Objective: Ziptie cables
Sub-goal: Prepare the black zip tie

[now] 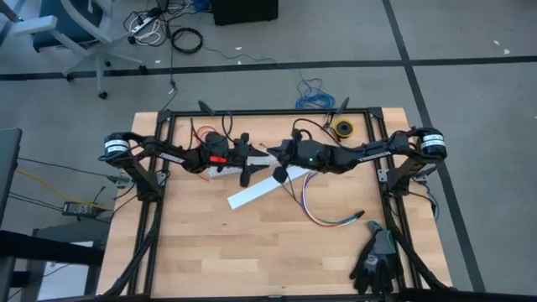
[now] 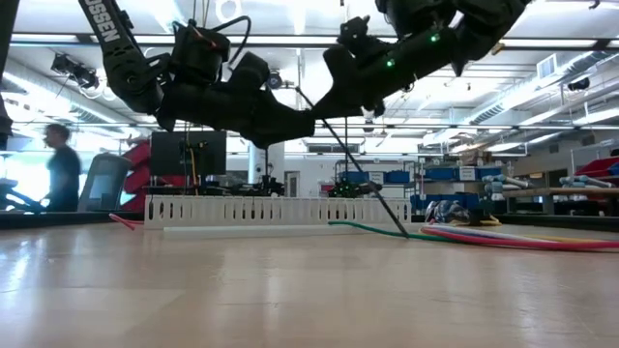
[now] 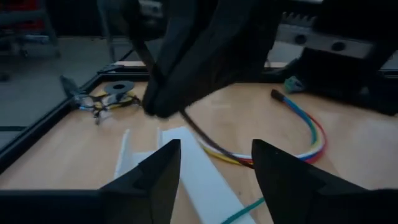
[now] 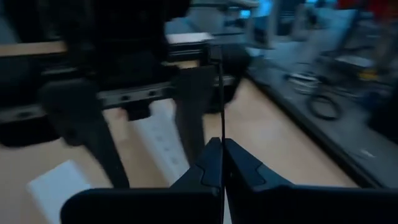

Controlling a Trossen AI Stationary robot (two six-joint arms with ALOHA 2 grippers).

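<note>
Left gripper (image 3: 214, 171): raised over the table's middle, facing the right gripper; fingers spread apart with nothing between them.
Right gripper (image 4: 222, 163): raised opposite the left one, fingers pressed together on the ziptie (image 4: 220, 93).
Ziptie: a thin dark strip pinched at the right fingertips; in the low view it slants from there down to the tabletop (image 2: 353, 159).
Cables (image 1: 323, 220): a curved multicoloured bundle lying on the table (image 1: 210, 252), below the right arm and beside the white strip (image 1: 256, 194).
Channel (image 2: 261, 210): white slotted piece standing along the far side in the low view.
Gloves (image 1: 377, 260): dark pair at the table's near right corner.
</note>
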